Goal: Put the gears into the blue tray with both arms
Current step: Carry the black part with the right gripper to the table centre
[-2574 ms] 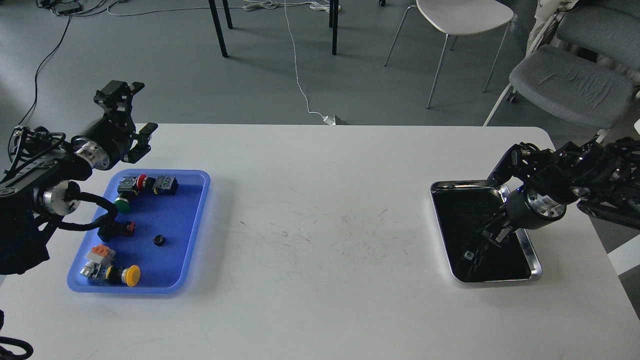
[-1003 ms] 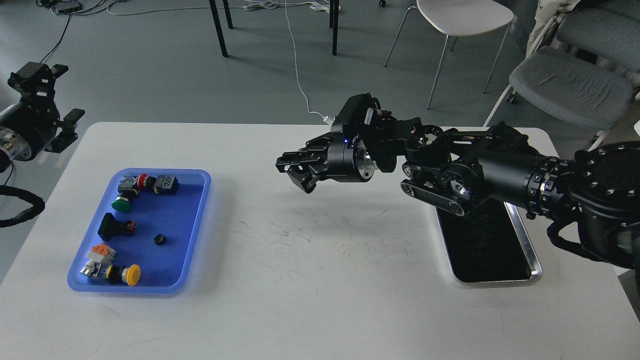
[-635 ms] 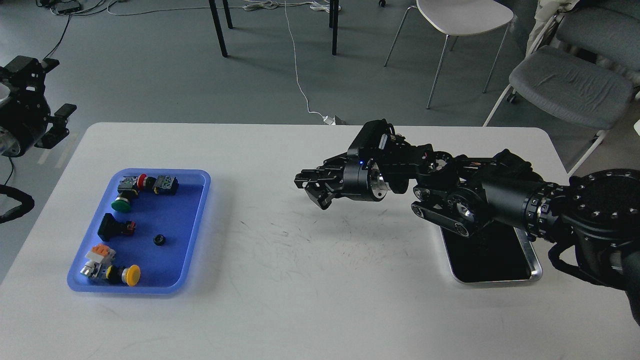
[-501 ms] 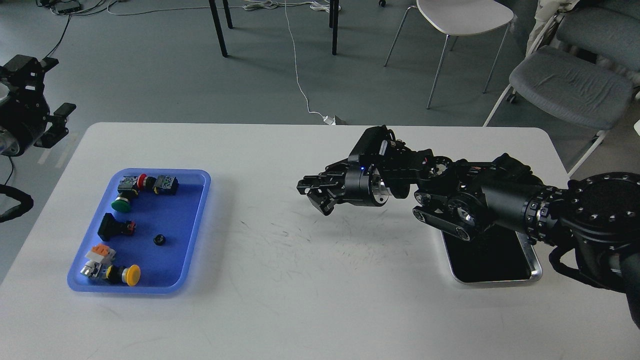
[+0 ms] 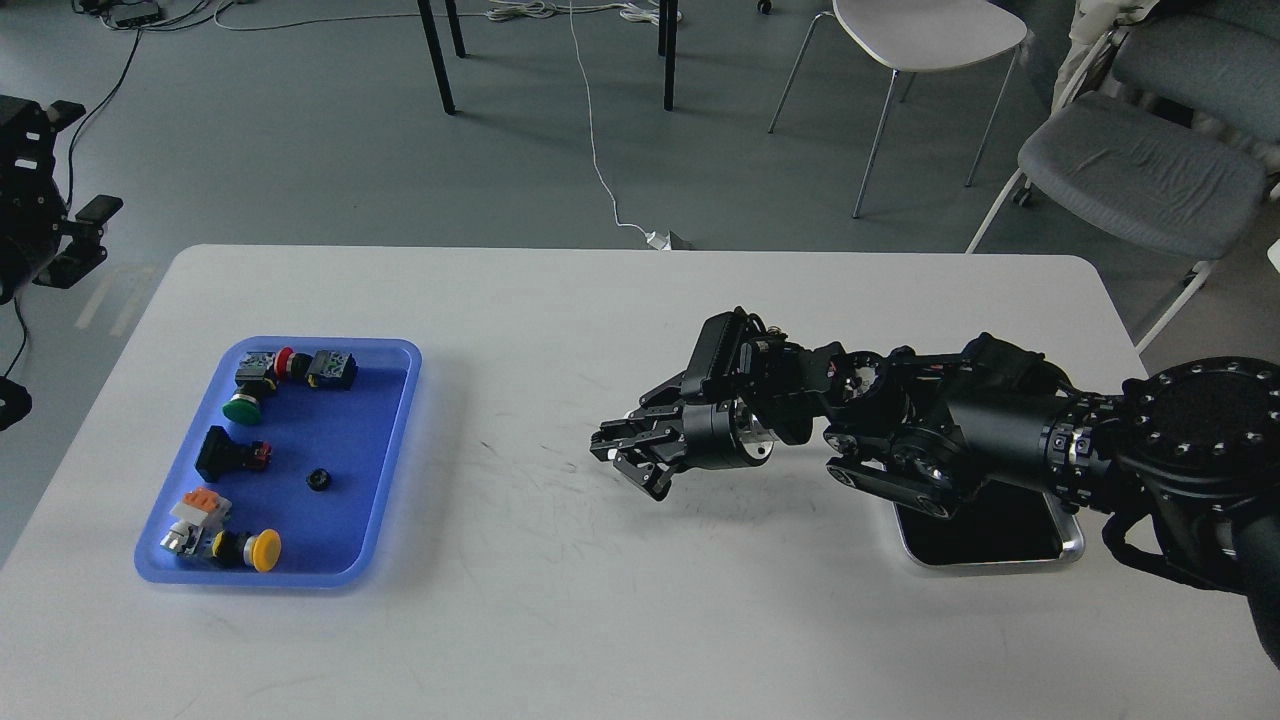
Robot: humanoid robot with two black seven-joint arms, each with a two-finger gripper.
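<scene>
The blue tray (image 5: 385, 440) lies on the left of the white table. One small black gear (image 5: 319, 480) rests on its floor, among coloured push-button switches. My right gripper (image 5: 628, 462) hovers low over the middle of the table, pointing left towards the tray and well short of it. Its dark fingers are close together, and I cannot tell whether a gear sits between them. My left gripper (image 5: 62, 170) is off the table's far left corner, above the floor, with its fingers apart and nothing in them.
A shiny silver tray (image 5: 1070, 548) sits at the right, mostly hidden under my right arm. Switches with green (image 5: 243, 408), yellow (image 5: 264, 551) and red caps crowd the blue tray's left half. Chairs and cables stand beyond the table.
My right arm left the silver tray, swung to the table's middle, then drew back slightly and sank lower. My left arm pulled away from the blue tray, out past the table's left edge.
</scene>
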